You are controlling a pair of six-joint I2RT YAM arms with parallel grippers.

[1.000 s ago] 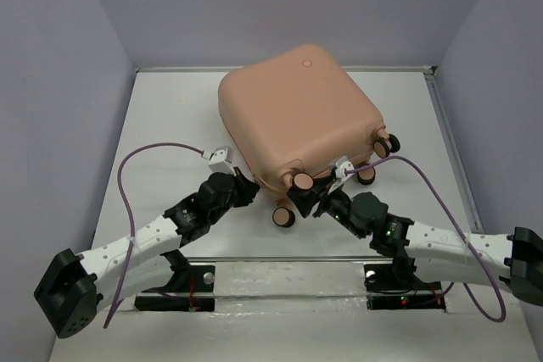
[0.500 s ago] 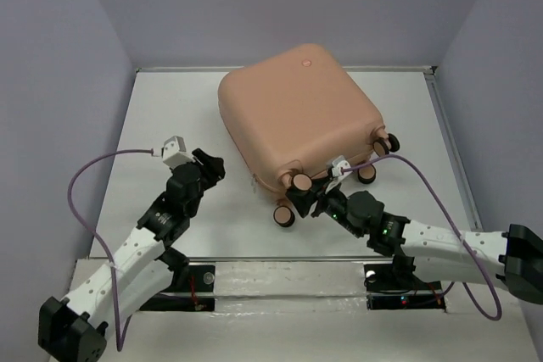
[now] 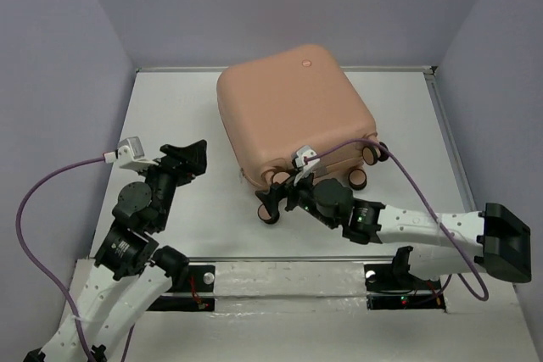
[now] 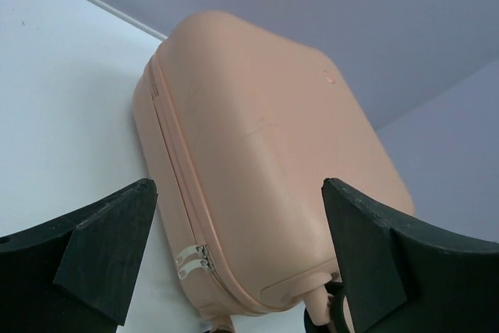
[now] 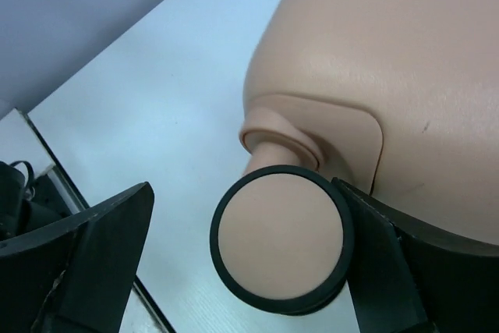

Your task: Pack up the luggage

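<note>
The luggage [image 3: 293, 116] is seen lying closed and flat on the table [image 3: 170, 108], toward the far centre. Its near caster wheel [image 5: 281, 239] is bracketed by the right gripper [image 3: 273, 195], jaws apart (nothing clamped). The left gripper [image 3: 193, 158], likewise spread wide, hangs to the left. The zipper pulls [image 4: 193, 261] are probably best approached squarely.

No readable text, labels or numbers in any view I have. There's a small round mark [image 3: 305, 63] on the luggage [image 3: 293, 116] shell, too small to make out.
</note>
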